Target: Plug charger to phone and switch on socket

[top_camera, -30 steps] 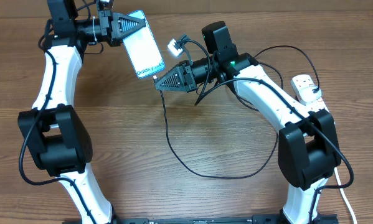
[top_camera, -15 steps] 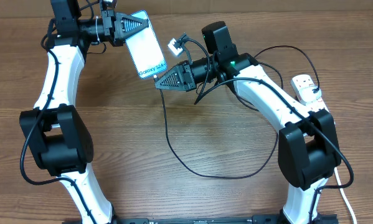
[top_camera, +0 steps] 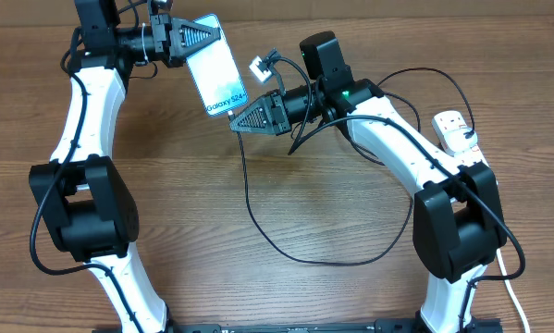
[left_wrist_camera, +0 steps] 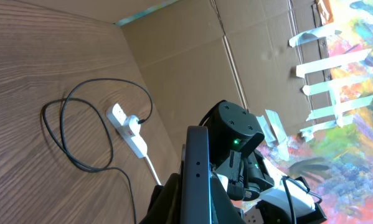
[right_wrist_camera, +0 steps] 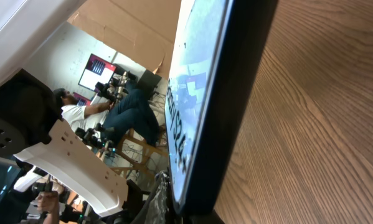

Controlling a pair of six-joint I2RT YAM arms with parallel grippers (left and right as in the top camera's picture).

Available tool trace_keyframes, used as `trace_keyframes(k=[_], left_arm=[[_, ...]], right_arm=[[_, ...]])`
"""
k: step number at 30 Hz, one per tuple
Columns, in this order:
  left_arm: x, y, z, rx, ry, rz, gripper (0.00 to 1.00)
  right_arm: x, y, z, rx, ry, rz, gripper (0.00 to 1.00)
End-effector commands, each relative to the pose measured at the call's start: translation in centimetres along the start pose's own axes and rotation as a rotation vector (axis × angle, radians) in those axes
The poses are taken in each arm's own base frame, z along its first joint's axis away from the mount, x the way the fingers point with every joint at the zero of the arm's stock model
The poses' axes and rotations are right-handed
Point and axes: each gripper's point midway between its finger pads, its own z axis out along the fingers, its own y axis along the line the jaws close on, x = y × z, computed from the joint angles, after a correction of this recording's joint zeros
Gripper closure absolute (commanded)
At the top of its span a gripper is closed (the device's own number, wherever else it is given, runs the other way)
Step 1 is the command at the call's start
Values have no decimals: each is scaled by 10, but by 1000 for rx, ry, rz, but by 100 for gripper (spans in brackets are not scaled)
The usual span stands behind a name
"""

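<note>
My left gripper (top_camera: pixel 203 39) is shut on the top end of the phone (top_camera: pixel 219 79) and holds it tilted above the table, lit screen up. My right gripper (top_camera: pixel 240 120) is shut on the small plug of the charger, right at the phone's bottom edge. The black charger cable (top_camera: pixel 258 227) hangs down, loops over the table and runs to the white socket (top_camera: pixel 454 129) at the far right. In the left wrist view the phone's edge (left_wrist_camera: pixel 197 168) sits between my fingers (left_wrist_camera: pixel 195 211). In the right wrist view the phone (right_wrist_camera: pixel 236 81) runs down the middle of the frame; the plug's tip is hidden.
The socket (left_wrist_camera: pixel 126 127), its black plug and its thick white cord (left_wrist_camera: pixel 152 171) lie near the table's right edge. Cardboard walls stand behind the table. The cable loop (left_wrist_camera: pixel 71 146) lies on the wood between the arms.
The left gripper and the phone have barely moved, with the phone's bottom edge against the right gripper's tip. The right arm has stayed still.
</note>
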Motion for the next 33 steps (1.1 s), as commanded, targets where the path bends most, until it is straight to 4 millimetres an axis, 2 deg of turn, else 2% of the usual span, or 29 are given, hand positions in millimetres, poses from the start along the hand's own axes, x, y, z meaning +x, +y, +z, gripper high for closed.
trace_keyframes(k=[1,33], left_arm=[[2,-14,1,27,23,15,96],[2,-14,1,27,23,9,96]], right_arm=[[-11,15,-3,-4,-15,-57,96],[-20,15,-3,6,-39,-34,96]])
